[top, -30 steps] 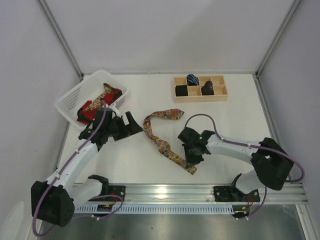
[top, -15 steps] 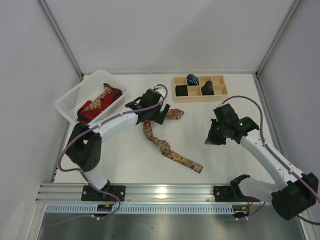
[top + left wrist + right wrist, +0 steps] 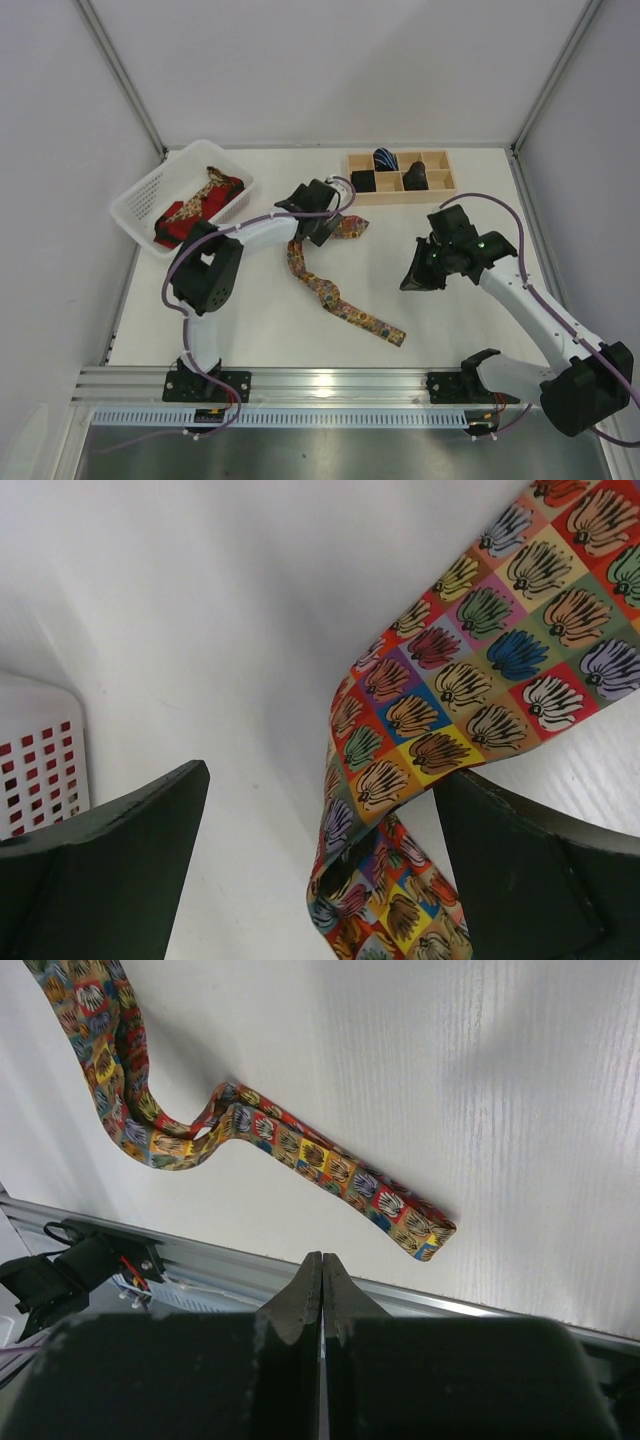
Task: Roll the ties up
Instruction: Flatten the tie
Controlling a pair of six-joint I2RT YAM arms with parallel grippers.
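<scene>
One floral tie (image 3: 335,295) lay unrolled on the table in front of the one wooden tray (image 3: 400,197), left gripper (image 3: 330,226) spread wide over its tray-side end, right gripper (image 3: 412,283) pressed closed, empty, nearer than the tray's right half.

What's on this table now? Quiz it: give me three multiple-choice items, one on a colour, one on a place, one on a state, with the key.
1. The basket is: A white; B blue; C black.
2. The multicoloured tie lies: A in the basket; B unrolled on the table; C hanging off the table's edge.
3. The right gripper is: A open; B shut on the tie; C shut and empty.
Key: 1 A, its lattice walls are white. 2 B, it snakes loosely across the bare tabletop. 3 C, its jaws meet with nothing between them, clear of the tie.
</scene>
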